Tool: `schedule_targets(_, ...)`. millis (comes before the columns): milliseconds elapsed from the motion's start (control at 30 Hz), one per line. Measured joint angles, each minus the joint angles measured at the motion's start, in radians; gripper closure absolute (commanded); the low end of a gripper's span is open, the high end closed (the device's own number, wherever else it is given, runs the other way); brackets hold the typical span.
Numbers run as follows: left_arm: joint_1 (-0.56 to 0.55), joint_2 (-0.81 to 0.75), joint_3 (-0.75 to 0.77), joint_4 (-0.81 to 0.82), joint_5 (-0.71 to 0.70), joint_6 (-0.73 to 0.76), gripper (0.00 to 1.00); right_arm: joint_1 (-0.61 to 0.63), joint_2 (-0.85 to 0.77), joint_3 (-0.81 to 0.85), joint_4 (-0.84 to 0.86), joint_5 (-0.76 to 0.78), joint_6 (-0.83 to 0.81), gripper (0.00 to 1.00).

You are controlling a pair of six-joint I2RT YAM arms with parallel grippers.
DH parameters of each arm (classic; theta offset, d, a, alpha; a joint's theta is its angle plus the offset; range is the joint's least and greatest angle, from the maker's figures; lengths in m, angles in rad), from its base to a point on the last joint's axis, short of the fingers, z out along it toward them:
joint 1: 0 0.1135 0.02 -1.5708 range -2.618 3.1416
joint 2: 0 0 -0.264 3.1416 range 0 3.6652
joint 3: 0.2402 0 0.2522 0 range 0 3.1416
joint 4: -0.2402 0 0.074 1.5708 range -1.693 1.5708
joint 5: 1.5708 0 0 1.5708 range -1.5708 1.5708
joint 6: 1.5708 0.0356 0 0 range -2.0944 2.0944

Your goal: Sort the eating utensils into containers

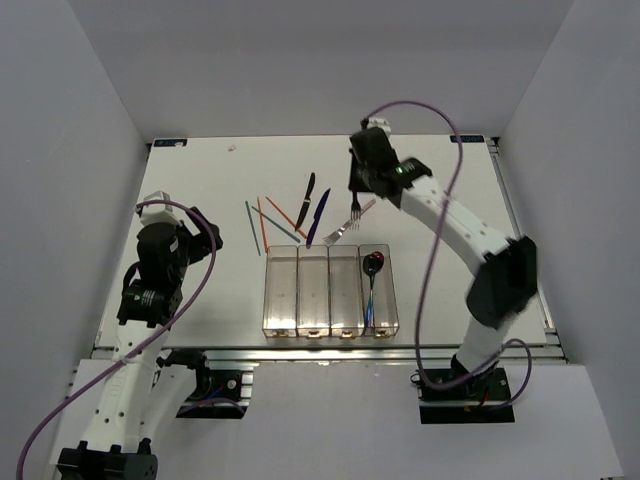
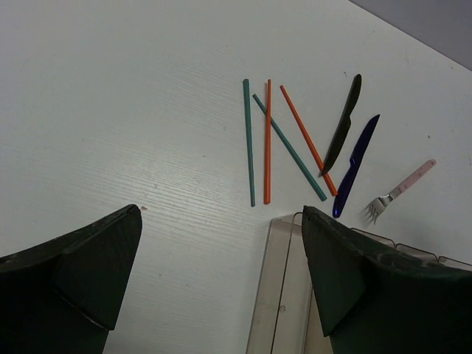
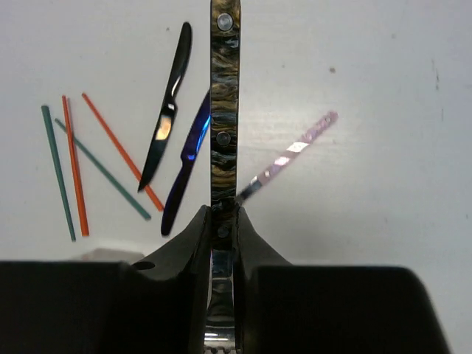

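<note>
My right gripper [image 1: 362, 192] is shut on a fork with a marbled brown-blue handle [image 3: 224, 110] and holds it above the table; its tines hang down [image 1: 354, 212]. A pink-handled silver fork [image 1: 348, 226] lies below it, also in the right wrist view [image 3: 291, 151]. A black knife [image 1: 307, 198], a dark-blue knife [image 1: 318, 217] and green and orange chopsticks [image 1: 268, 222] lie behind the four clear bins [image 1: 300, 290]. Spoons [image 1: 372, 275] lie in the rightmost bin. My left gripper [image 1: 208, 238] is open and empty, left of the bins [image 2: 284, 280].
The table's far edge and white side walls enclose the work area. The left wrist view shows the chopsticks [image 2: 267, 140], black knife [image 2: 343, 125], blue knife [image 2: 356, 162] and pink-handled fork [image 2: 402, 190] beyond the bins' far end.
</note>
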State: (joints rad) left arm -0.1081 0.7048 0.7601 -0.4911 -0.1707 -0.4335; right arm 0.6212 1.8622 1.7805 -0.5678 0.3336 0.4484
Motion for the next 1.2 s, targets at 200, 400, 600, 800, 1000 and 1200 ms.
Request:
schedule_targets(200, 0.000, -0.001, 0.000, 0.002, 0.000, 0.000, 0.02, 0.166, -0.384, -0.559, 0.084, 0.028, 0.092, 1.00)
schedule_targets(400, -0.001, 0.008, 0.000, 0.006, 0.006, 0.000, 0.02, 0.244, -0.428, -0.763, 0.092, 0.026, 0.154, 1.00)
schedule_targets(600, -0.001, 0.013, 0.000, 0.006, 0.006, 0.000, 0.02, 0.258, -0.460, -0.763, 0.130, 0.043, 0.195, 1.00)
schedule_targets(800, -0.001, 0.020, 0.000, 0.006, 0.006, 0.000, 0.02, 0.301, -0.431, -0.763, 0.146, 0.055, 0.212, 0.95)
schedule_targets(1000, -0.001, 0.021, 0.000, 0.006, 0.007, 0.001, 0.02, 0.315, -0.385, -0.763, 0.146, 0.063, 0.213, 0.57)
schedule_targets(1200, -0.001, 0.020, 0.000, 0.006, 0.007, 0.004, 0.02, 0.324, -0.391, -0.763, 0.162, 0.056, 0.205, 0.33)
